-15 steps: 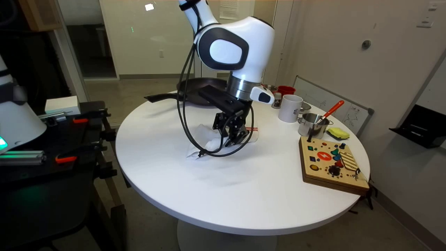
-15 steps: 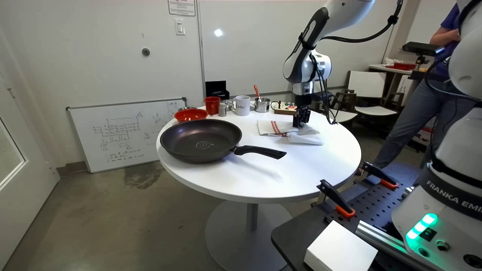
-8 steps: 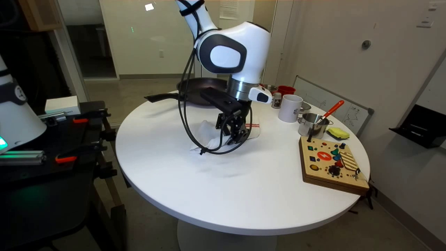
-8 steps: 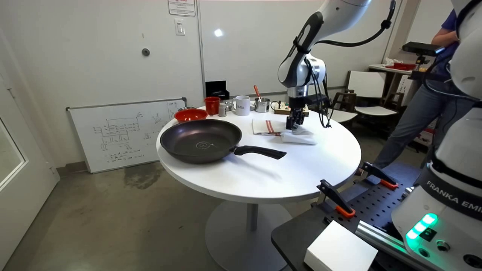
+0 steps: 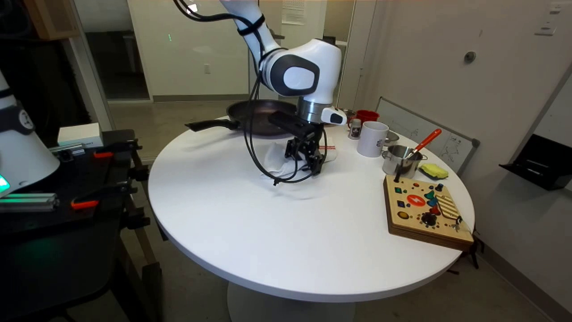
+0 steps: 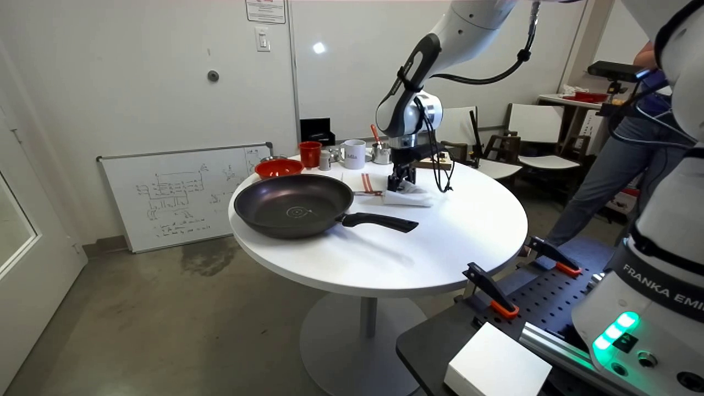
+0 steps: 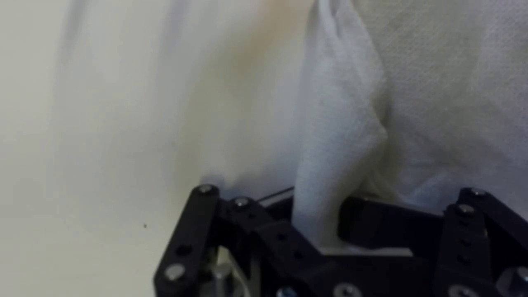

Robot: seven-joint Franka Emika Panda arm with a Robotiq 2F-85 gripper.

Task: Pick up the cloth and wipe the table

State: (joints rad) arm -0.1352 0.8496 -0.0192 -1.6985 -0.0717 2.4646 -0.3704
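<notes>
Wrist view: a fold of the white cloth (image 7: 340,111) lies between the fingers of the gripper (image 7: 315,218), which are clamped on it. In both exterior views, the gripper points downward and the cloth rests on the round table (image 5: 277,250), bunched at the gripper and flatter at the red-striped end. The frying pan (image 6: 291,206) stands near the cloth; the wooden board (image 5: 418,223) lies well apart.

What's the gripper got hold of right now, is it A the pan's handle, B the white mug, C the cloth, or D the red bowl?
C, the cloth: in the wrist view, a fold of it is pinched between the two fingers of the gripper.
</notes>
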